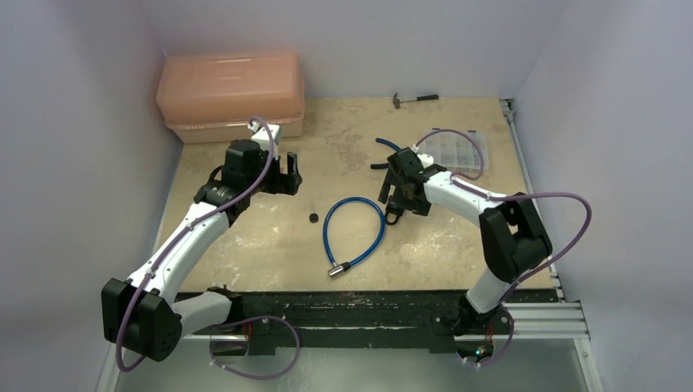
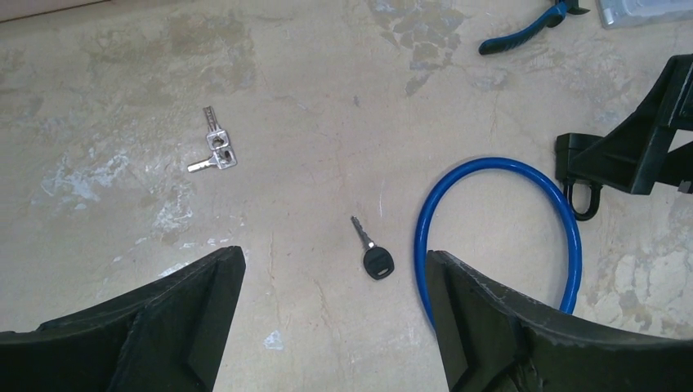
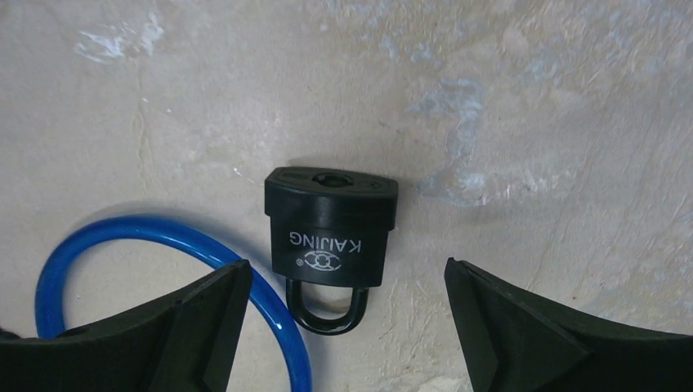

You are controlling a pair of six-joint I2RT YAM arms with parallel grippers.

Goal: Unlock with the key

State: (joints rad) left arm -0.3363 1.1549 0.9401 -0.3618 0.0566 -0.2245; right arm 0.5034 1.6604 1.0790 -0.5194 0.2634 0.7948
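The key (image 2: 372, 253), a slim metal blade with a rounded black head, lies flat on the mottled beige surface (image 2: 327, 98). It sits well below the spread fingers of the left hand (image 2: 333, 263) and touches neither. The right hand (image 3: 345, 265) is also wide open and empty, over the matte black padlock (image 3: 331, 233) with its curved shackle. The glossy blue cable (image 3: 147, 233) runs just beside the shackle. A finger cuts the cable off, so I cannot tell whether it threads through.

The key (image 2: 377, 261) is lying on the table (image 1: 270, 253) just left of the cable loop (image 2: 498, 161), the padlock (image 3: 329, 237) resting at its right.
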